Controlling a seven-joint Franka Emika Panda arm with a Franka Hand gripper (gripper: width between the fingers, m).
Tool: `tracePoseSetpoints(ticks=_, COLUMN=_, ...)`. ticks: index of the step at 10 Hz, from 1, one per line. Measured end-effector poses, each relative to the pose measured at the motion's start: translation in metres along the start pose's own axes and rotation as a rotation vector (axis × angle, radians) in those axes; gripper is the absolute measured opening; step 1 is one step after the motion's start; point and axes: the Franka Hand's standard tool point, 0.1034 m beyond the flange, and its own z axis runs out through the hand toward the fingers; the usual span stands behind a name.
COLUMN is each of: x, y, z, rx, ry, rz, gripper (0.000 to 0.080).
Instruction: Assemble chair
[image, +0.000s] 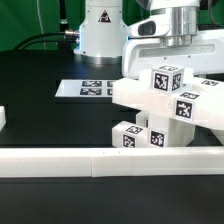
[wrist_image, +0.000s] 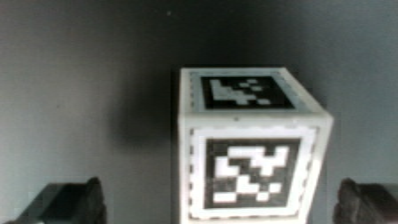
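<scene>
Nearest you, the long white rail (image: 110, 158) runs across the front of the black table (image: 40, 115). Just behind it stands the stacked chair (image: 165, 105), its tagged blocks touching the rail. In the wrist view one tagged block (wrist_image: 254, 150) sits between the gripper's (wrist_image: 222, 205) parted fingers (wrist_image: 63, 200), untouched. The marker board (image: 88, 89) lies farther back.

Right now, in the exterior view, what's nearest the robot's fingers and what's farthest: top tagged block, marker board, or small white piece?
1. Top tagged block, directly under the fingers.
2. Marker board, flat on the table, further left.
3. Small white piece, at the view's far left edge.
</scene>
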Motion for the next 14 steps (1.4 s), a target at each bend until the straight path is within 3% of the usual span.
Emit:
tracePoseSetpoints(ticks=8, x=-0.007, y=-0.0033, z=0.0062, rx=0.0, ry=-0.016, rz=-0.009, gripper=0.0648)
tracePoseSetpoints(ticks=10, x=-0.0071, y=-0.0033, z=0.0062, rx=0.0, ry=-0.016, rz=-0.009, gripper=0.039)
tracePoseSetpoints(ticks=11, x=-0.0069, y=-0.0032, z=0.0061, rx=0.0, ry=-0.016, rz=-0.008, gripper=0.039)
tracePoseSetpoints(ticks=12, x=-0.0069, y=-0.003, z=0.0062, rx=0.0, ry=-0.016, rz=-0.008, gripper=0.0284)
tracePoseSetpoints(ticks=14, x=-0.0062, y=-0.0021, z=0.0054, rx=-0.001, ry=-0.016, rz=-0.008, gripper=0.0284)
